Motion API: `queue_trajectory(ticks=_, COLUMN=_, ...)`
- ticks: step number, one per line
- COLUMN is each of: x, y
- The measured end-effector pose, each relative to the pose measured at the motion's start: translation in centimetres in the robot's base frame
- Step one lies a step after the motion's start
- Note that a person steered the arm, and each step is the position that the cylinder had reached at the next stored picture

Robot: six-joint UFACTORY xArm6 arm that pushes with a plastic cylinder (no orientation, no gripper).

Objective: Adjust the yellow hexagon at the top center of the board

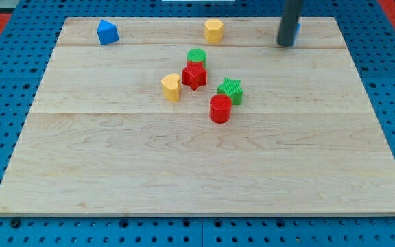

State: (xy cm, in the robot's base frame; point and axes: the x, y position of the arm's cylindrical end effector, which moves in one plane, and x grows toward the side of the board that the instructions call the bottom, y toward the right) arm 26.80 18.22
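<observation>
The yellow hexagon (213,30) stands at the top centre of the wooden board (204,171), near its top edge. My tip (286,44) is moving low at the board well to the view's right of the hexagon, apart from it. A blue block (297,29) is mostly hidden behind the rod, only a sliver showing at its right side.
A blue block with a pointed top (107,32) sits at the top left. In the middle stand a green cylinder (196,57), a red star (194,75), a yellow heart (171,87), a green star (230,90) and a red cylinder (220,109).
</observation>
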Motion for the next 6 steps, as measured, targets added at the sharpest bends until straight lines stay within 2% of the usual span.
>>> queue_trajectory(ticks=1, x=1.0, y=-4.0)
queue_trajectory(ticks=2, x=-2.8, y=-4.8)
queue_trajectory(ticks=4, x=-3.1, y=-11.8)
queue_trajectory(ticks=6, x=-5.0, y=-12.8)
